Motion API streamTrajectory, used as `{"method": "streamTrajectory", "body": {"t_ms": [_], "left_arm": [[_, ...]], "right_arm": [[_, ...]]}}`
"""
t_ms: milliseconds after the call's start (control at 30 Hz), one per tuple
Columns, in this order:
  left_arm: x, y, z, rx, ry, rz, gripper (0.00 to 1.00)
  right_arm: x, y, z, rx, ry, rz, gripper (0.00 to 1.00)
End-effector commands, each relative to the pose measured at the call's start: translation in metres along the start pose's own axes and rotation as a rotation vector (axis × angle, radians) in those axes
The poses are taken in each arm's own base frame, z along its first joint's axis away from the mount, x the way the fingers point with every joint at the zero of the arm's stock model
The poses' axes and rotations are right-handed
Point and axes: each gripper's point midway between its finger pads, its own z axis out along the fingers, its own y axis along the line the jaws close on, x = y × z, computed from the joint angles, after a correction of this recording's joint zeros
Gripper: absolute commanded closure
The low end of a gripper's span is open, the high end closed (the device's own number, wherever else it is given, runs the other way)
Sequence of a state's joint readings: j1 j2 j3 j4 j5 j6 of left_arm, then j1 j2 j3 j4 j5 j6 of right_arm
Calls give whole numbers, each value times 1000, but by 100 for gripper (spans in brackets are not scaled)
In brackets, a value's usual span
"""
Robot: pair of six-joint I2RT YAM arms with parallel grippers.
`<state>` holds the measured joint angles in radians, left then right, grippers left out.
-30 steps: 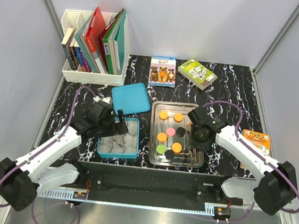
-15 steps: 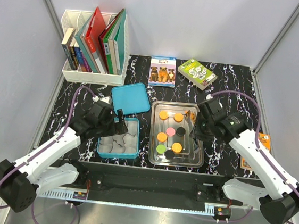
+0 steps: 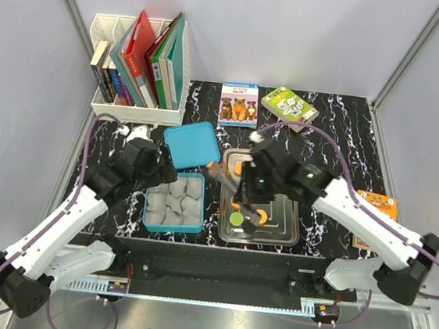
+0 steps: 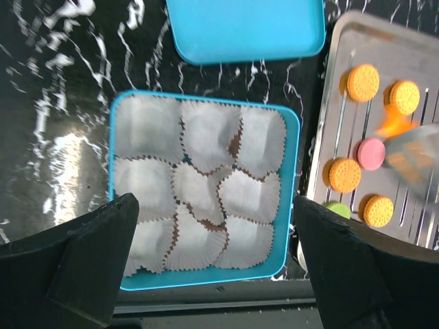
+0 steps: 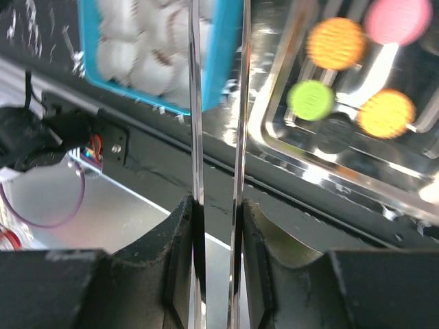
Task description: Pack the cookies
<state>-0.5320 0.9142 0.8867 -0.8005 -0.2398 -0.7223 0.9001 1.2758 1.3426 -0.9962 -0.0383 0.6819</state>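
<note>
Cookies lie on the metal tray (image 3: pixel 289 233): orange ones (image 4: pixel 363 82), a pink one (image 4: pixel 371 153), a green one (image 3: pixel 236 218) and two black ones (image 5: pixel 336 130). My right gripper (image 3: pixel 258 186) is shut on clear tongs (image 5: pixel 194 103), whose blades reach left over the tray's left edge. No cookie seems pinched at their blurred orange tips. My left gripper (image 4: pixel 216 260) stands wide open and holds nothing, above the teal box (image 4: pixel 206 281) of grey paper cups (image 4: pixel 199 188).
The teal lid (image 3: pixel 192 144) lies behind the box. A white rack of books (image 3: pixel 139 70) stands at the back left. Two small books (image 3: pixel 239 104) lie at the back, and an orange packet (image 3: pixel 376 204) at the right.
The right arm has swung left across the tray, carrying the tongs towards the box. The left gripper has risen and pulled back a little to the left, still above the box, still open.
</note>
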Motion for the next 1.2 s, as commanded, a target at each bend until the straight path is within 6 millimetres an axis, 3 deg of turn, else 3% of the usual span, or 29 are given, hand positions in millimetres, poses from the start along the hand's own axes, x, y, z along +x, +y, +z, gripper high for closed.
{"method": "streamTrajectory", "body": {"t_ms": [0, 333, 500, 700, 933, 1167], "left_arm": [[-25, 13, -19, -57, -101, 13, 1], [-25, 23, -29, -66, -131, 5, 1], [-17, 25, -25, -72, -107, 3, 1], [-7, 29, -21, -75, -81, 2, 1], [-5, 29, -16, -84, -67, 4, 1], [-4, 26, -14, -75, -61, 1, 1]], "right_arm": [[-19, 48, 13, -94, -61, -86, 100], [-5, 62, 65, -98, 17, -157, 100], [1, 64, 77, -89, 40, -176, 100], [9, 53, 85, -41, 62, -178, 100], [12, 48, 84, -9, 66, -179, 87], [11, 42, 81, 20, 59, -177, 66]]}}
